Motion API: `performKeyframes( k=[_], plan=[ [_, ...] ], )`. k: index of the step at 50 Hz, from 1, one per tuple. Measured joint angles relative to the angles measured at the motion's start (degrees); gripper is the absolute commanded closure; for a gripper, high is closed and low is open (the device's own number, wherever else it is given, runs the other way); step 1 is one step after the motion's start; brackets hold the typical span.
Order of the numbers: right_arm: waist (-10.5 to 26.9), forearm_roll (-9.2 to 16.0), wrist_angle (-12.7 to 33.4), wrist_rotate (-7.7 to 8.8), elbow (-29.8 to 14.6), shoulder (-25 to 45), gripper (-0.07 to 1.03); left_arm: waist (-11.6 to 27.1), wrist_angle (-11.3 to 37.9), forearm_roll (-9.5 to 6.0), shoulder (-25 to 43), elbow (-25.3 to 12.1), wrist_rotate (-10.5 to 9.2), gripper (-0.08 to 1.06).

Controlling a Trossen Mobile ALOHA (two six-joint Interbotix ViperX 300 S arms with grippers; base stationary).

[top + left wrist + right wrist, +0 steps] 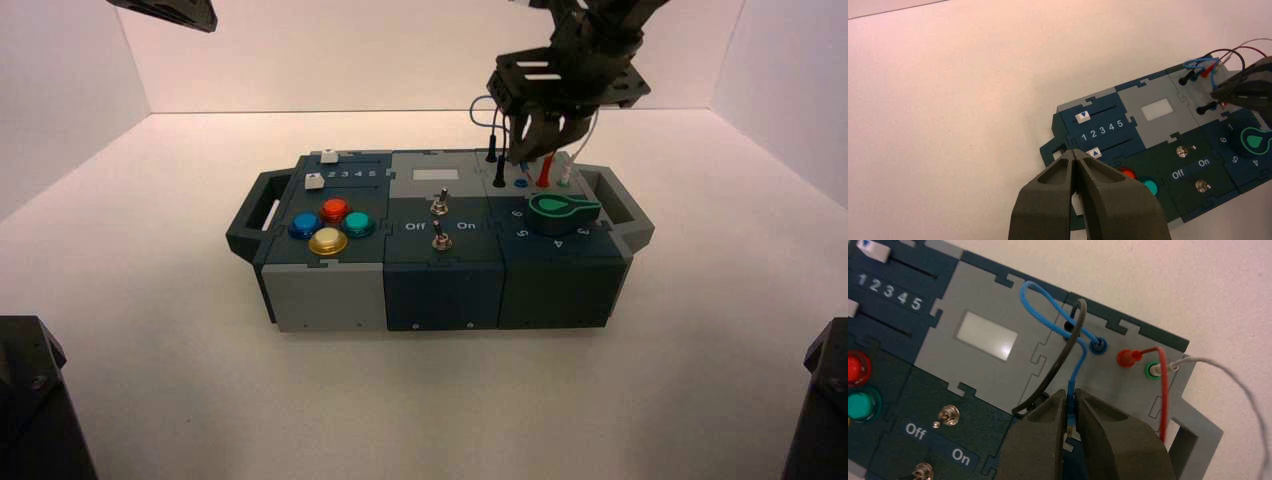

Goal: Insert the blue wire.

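The left gripper (1074,152) and right gripper (1071,394) both had matte, dark grey, wedge-shaped fingers (1044,200) with narrow tips.

You get bright, even light across the pale table (200,380), with darker corners. In the right wrist view, you see a white glare spot on the display window (986,336), and the white wire (1233,375) blurs toward the edge.

In the right wrist view, the black wire's front plug (1039,401) is partly hidden behind the right gripper (1071,405). The white wire (1235,380) is blurred near its lower end.
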State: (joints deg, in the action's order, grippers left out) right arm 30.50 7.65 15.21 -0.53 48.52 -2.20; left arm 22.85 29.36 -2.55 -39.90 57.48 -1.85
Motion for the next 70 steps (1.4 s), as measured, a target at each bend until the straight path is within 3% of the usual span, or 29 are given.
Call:
performKeyframes(
  k=[29, 70],
  plan=[
    [-0.1, 0.0, -0.4, 0.0, -1.7, 2.6, 0.99, 0.0, -0.1, 0.0, -0.5, 0.0, 0.09, 1.01],
    [0.0, 0.3, -2.2, 0.0, -0.4, 2.5, 0.99, 0.0, -0.3, 0.18, -0.5, -0.1, 0.09, 1.01]
  ],
)
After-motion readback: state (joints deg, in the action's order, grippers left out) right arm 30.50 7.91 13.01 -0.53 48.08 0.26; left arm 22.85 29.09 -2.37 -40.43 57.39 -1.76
